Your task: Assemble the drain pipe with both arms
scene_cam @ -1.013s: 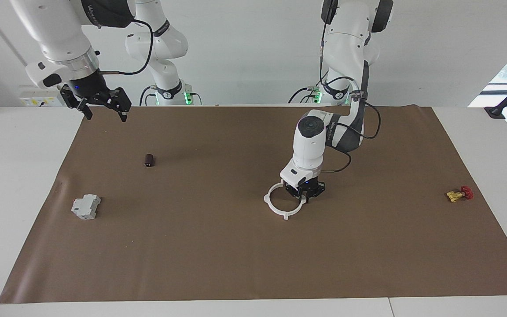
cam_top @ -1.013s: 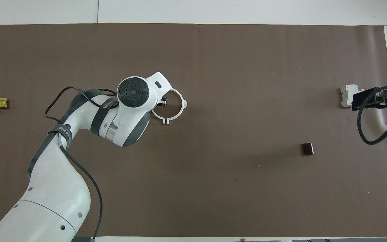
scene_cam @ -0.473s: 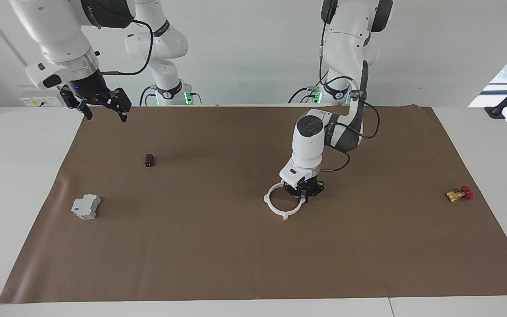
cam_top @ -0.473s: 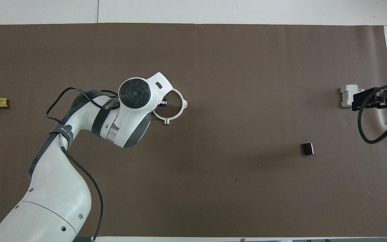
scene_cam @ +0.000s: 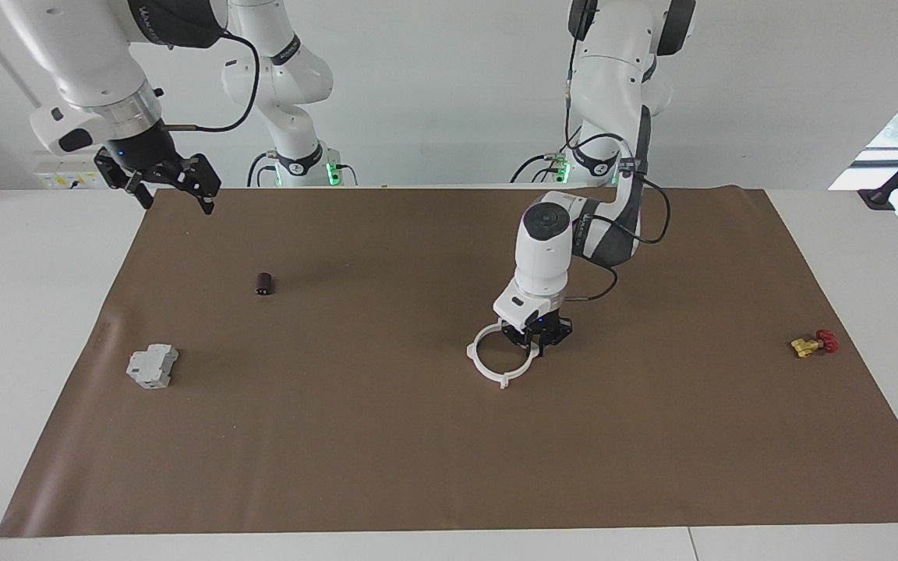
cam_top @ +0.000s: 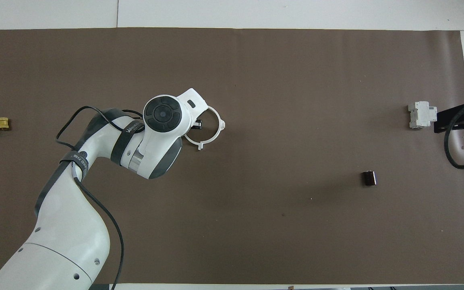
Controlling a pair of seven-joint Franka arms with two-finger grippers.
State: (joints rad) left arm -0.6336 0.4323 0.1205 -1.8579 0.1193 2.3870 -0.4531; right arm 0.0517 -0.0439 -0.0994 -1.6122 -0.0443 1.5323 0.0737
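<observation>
- Right gripper (scene_cam: 172, 190) hangs in the air over the brown mat's (scene_cam: 387, 452) edge at the right arm's end of the worktop (scene_cam: 20, 312), fingers spread apart and holding nothing; this arm waits.
- Grey boxy block (scene_cam: 152, 366) lies on the mat, with the small dark cylinder (scene_cam: 264, 284) nearer to the robots than it.
- Drain pipe (scene_cam: 496, 371), a joined white ring with tabs, lies about mid-mat.
- Left gripper (scene_cam: 536, 343) is down at the ring's edge on the robots' side, fingers together on the rim.
- Left arm's (cam_top: 95, 161) band carries writing, not legible.
- Brass valve with a red handle (scene_cam: 812, 344) sits toward the left arm's end.
- The overhead view hides the left gripper's fingers under the wrist; the facing view shows them at the ring.
</observation>
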